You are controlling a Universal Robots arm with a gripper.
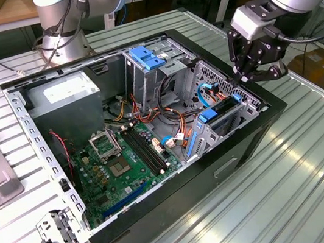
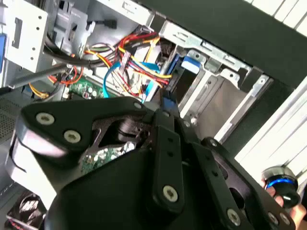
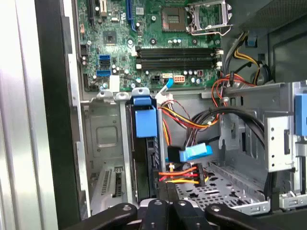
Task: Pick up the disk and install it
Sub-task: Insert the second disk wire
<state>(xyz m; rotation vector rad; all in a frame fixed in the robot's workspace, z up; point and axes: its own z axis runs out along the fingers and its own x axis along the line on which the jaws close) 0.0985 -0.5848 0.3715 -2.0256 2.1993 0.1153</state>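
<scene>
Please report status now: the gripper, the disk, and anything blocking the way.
Gripper at case's front corner, above drive bay. Disk standing in bay slot, blue rail up. Cables bunched beside it.

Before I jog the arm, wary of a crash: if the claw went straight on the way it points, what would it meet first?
Probably the disk, standing in its drive bay directly under the claw; depth is hard to judge.

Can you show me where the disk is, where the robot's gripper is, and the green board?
disk [image 3: 145, 122], first wrist view, blue rail end.
gripper [image 1: 257, 71], exterior view, between its fingertips.
green board [image 1: 119, 165], exterior view, middle of the board.
</scene>
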